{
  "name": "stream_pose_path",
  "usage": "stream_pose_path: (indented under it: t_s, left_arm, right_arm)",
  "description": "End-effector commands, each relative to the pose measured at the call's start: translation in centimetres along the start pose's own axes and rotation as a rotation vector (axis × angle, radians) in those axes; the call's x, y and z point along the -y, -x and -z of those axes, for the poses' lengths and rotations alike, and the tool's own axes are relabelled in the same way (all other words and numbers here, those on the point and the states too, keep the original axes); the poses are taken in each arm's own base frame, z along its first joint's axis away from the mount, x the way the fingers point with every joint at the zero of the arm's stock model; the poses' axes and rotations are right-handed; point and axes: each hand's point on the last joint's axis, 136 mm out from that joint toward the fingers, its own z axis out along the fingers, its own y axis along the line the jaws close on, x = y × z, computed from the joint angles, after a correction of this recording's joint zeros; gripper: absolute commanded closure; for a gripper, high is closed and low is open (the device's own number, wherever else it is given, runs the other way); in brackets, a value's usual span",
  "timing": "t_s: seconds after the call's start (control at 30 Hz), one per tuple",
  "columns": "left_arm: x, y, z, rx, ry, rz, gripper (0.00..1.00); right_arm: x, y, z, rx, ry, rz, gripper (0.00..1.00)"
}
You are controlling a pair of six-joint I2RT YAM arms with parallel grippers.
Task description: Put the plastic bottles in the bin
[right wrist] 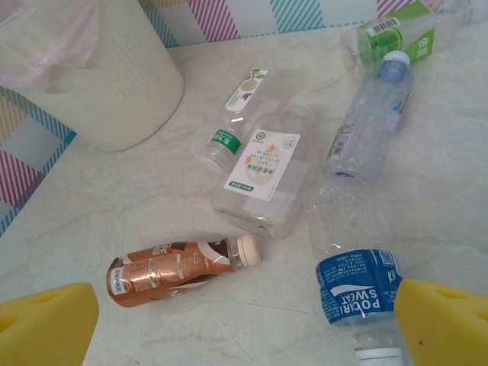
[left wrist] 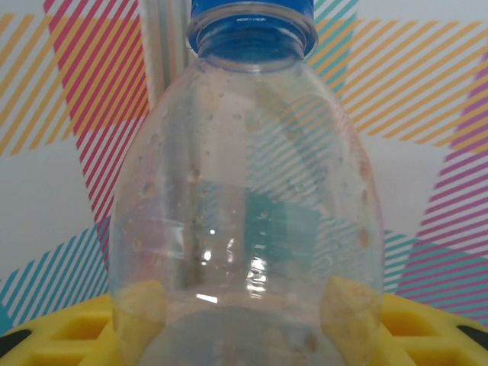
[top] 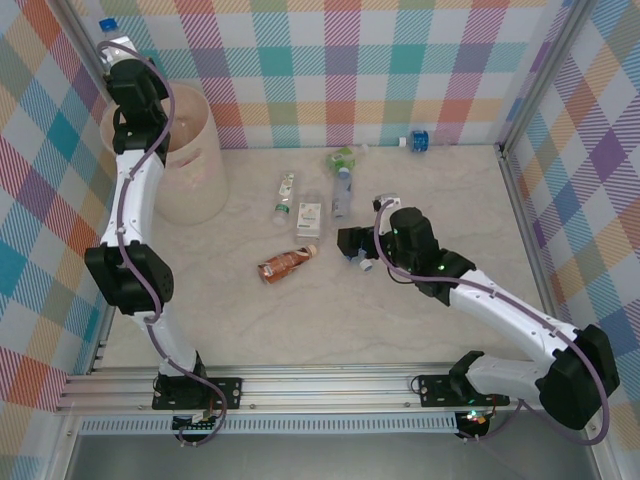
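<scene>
Left gripper [left wrist: 244, 339] is clasping a clear blue-capped bottle [left wrist: 244, 191] high over the bin [top: 195, 190], evidently positioning it for dropping in. Right gripper [right wrist: 244, 328], jaws spread and holding nothing, is hovering over a blue-labelled bottle [right wrist: 354, 282] lying well right of the bin, apparently preparing the next pick.

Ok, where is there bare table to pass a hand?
Free: marble tabletop right of the right gripper; also the near strip between the crushed brown bottle and the aluminium rail. Crowded: clear bottles mid-table, beside the round beige bin.
</scene>
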Motion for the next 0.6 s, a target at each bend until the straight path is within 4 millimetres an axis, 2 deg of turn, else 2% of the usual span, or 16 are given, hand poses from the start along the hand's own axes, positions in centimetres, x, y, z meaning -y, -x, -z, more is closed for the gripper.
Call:
stream_pose_path:
  t_s: [0.0,0.13,0.23,0.4,0.57]
  left_arm:
    - [-2.3,0.8,-0.7,0.035,0.080,0.018,0.47]
    - [-2.9,-0.8,-1.3,0.007,0.113,-0.068,0.46]
    - [-4.3,-2.1,-1.9,-0.020,0.177,-0.124,0.44]
    - [-6.8,-4.2,-2.0,-0.080,0.267,-0.084,0.34]
    - [-8.1,-4.6,-1.5,-0.104,0.345,-0.018,0.28]
  right_arm:
    - [-0.9,1.5,0.2,0.043,0.027,0.031,0.00]
    - [-0.8,1.2,0.3,0.033,0.021,0.038,0.00]
    - [-0.7,1.3,0.4,0.036,0.020,0.045,0.00]
    - [-0.6,1.3,0.6,0.045,0.017,0.047,0.00]
    - [-0.6,1.2,0.8,0.039,0.019,0.041,0.00]
